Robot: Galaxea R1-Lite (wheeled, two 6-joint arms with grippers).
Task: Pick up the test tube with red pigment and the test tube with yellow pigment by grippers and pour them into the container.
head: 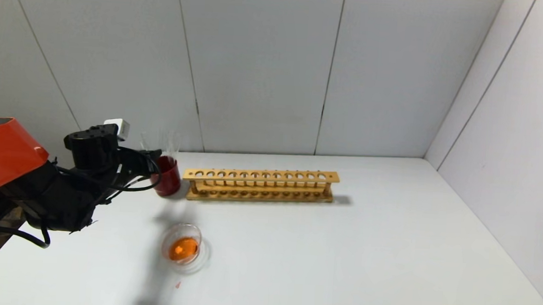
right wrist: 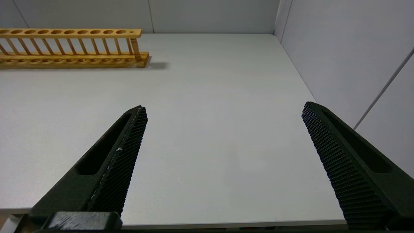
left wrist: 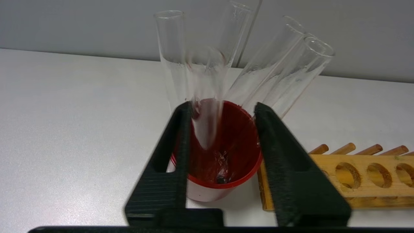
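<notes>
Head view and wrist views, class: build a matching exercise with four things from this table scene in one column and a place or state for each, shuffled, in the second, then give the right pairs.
Things
1. container
2. dark red cup
3. wooden rack
4. right gripper

Places or states
A. every hole empty
B. fingers spread wide over bare table, holding nothing
C. holds orange liquid, nearest the robot
D. holds several clear tubes, with the left gripper open at its rim

Pairs: 1-C, 2-D, 3-A, 4-B
</notes>
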